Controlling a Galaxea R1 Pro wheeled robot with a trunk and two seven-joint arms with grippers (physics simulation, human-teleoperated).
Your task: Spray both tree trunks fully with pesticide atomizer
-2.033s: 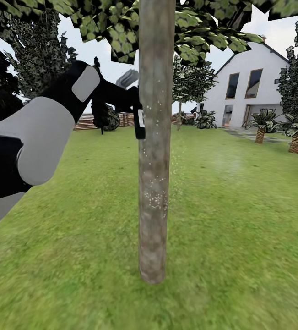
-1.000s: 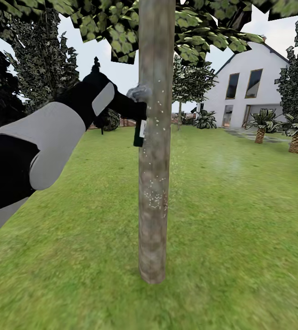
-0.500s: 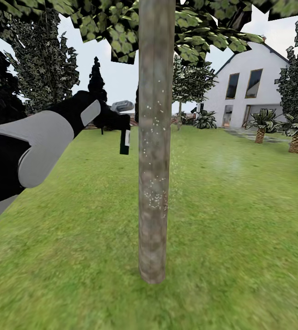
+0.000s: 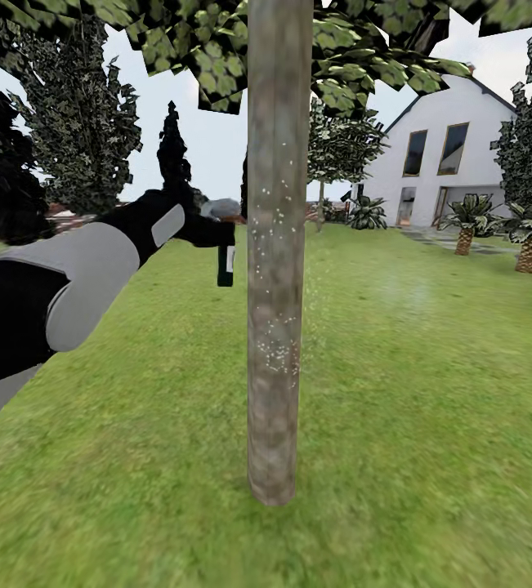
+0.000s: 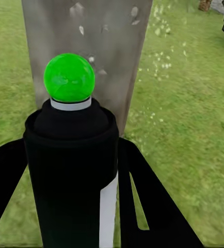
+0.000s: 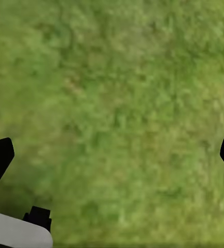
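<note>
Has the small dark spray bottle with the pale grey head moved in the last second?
Yes. The dark spray bottle has moved a little lower beside the grey-brown tree trunk: grass showed between them then, and still does.

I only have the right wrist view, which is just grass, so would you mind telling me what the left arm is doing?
Observer: The left gripper is shut on the atomizer, held beside the tree trunk.
Operator: Thank you. Is any pesticide on the bark?
Observer: Yes, white specks dot the trunk's middle stretch; the bottom looks bare.
Operator: Is the bottle's indicator visible?
Observer: The left wrist view shows a green dot on top, facing the trunk.
</note>
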